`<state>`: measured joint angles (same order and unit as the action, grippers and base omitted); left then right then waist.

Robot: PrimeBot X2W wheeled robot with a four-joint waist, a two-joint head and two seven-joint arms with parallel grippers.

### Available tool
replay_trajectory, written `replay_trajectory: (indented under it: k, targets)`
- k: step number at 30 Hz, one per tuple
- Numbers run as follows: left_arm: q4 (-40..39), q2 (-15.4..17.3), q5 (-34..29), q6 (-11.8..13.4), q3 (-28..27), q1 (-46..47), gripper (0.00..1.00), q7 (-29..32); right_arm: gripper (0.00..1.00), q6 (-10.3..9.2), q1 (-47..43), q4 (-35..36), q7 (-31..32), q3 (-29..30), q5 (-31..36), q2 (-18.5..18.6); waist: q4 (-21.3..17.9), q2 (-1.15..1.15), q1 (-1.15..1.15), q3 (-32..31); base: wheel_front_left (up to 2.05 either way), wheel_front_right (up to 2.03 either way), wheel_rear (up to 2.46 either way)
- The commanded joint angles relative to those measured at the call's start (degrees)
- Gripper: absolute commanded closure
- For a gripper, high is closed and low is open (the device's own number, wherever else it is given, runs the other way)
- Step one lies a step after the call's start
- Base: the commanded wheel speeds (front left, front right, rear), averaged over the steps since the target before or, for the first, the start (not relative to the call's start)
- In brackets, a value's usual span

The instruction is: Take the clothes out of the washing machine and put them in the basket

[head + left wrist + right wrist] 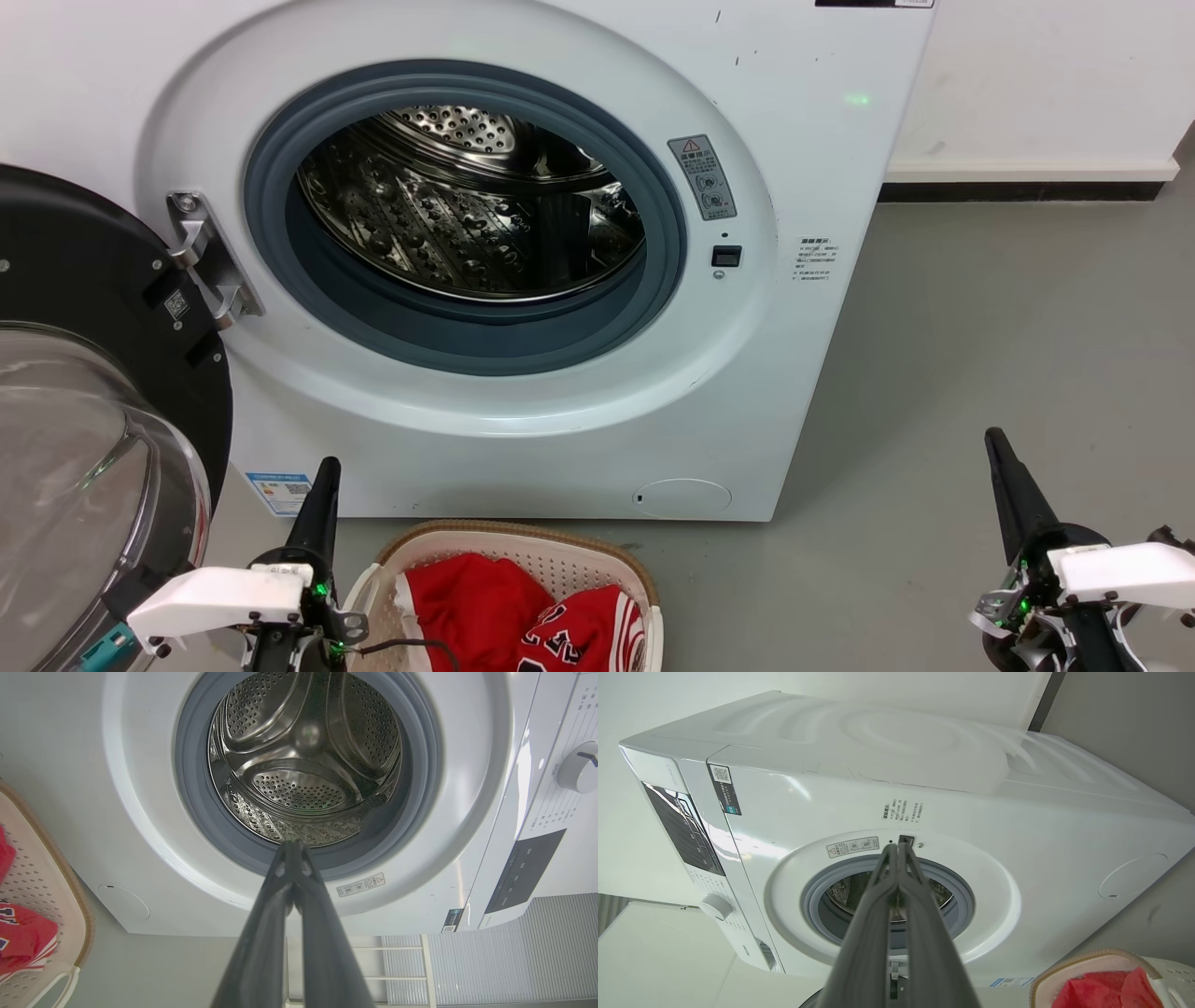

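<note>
The white washing machine (523, 411) stands with its black-framed glass door (84, 448) swung open to the left; its steel drum (476, 201) holds no clothes. The red clothes (523, 611) lie in the cream basket (523, 546) on the floor in front of the machine, one piece showing black-and-white numbers. My left gripper (325, 471) is shut and empty, just left of the basket. My right gripper (995, 443) is shut and empty, over the floor to the right of the machine. Both wrist views show closed fingertips (292, 847) (896, 849) aimed at the machine's opening.
Grey floor (1008, 336) spreads to the right of the machine, ending at a white wall with a dark skirting (1027, 191). The open door takes up the left side. The machine's control knob (579, 767) and dark panel (523, 872) sit above the opening.
</note>
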<state>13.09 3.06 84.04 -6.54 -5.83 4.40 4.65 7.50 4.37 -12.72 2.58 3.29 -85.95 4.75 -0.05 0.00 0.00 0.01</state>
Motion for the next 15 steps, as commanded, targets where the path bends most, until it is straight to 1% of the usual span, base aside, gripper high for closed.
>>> replay_trajectory:
  k: [1,15]
  targets:
    - [0.1,-0.1,1.2,-0.3,-0.2,1.1,1.00,0.3,1.00,-0.01,1.1,-0.1,0.4,0.3,-1.3,0.0,0.0,0.00,0.00,0.0,0.00,0.00,0.00]
    - [0.9,-0.2,7.0,-1.0,-0.8,2.0,1.00,1.8,1.00,-0.02,2.1,-1.1,1.9,0.9,-7.1,-0.2,0.0,0.00,0.00,0.1,0.00,0.00,0.00]
